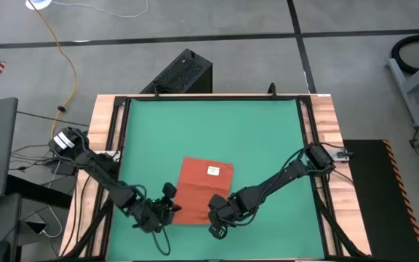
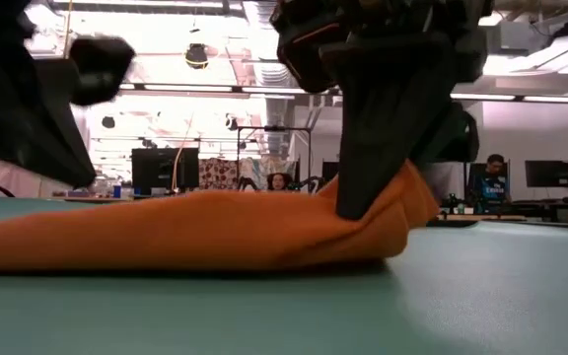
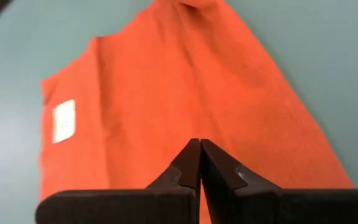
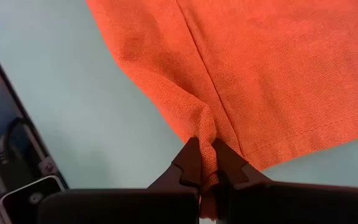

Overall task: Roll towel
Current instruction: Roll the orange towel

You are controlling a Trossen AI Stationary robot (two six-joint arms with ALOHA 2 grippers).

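1. The right gripper (image 4: 205,163) is at the near edge of the towel (image 1: 204,191). Its fingers (image 4: 188,163) are clenched on a small fold of the orange cloth, and this fold rises into a wrinkle between the two tips.
2. In the low view the same gripper (image 2: 363,207) comes down from above and pinches the corner of the towel (image 2: 195,232). The cloth is lifted into a small peak at the fingers, and from there it slopes down flat to the mat.
3. The left gripper (image 3: 201,152) is at the other near corner of the towel (image 3: 185,93). Its fingers (image 3: 185,165) are pressed together, tip against tip. They sit over the cloth edge, and no cloth is caught between them.
4. In the high view the left gripper (image 1: 172,207) is just beside the near left corner of the towel, and the right gripper (image 1: 217,207) is at the near right corner. The two grippers are near each other.
5. Beyond the fingers the towel lies spread on the green mat (image 1: 260,138), which covers the table (image 1: 326,116).
6. A small white tag (image 1: 213,171) is on the far part of the towel, away from both grippers.
7. Behind the table, in the low view, a person (image 2: 491,177) sits among monitors (image 2: 164,168).
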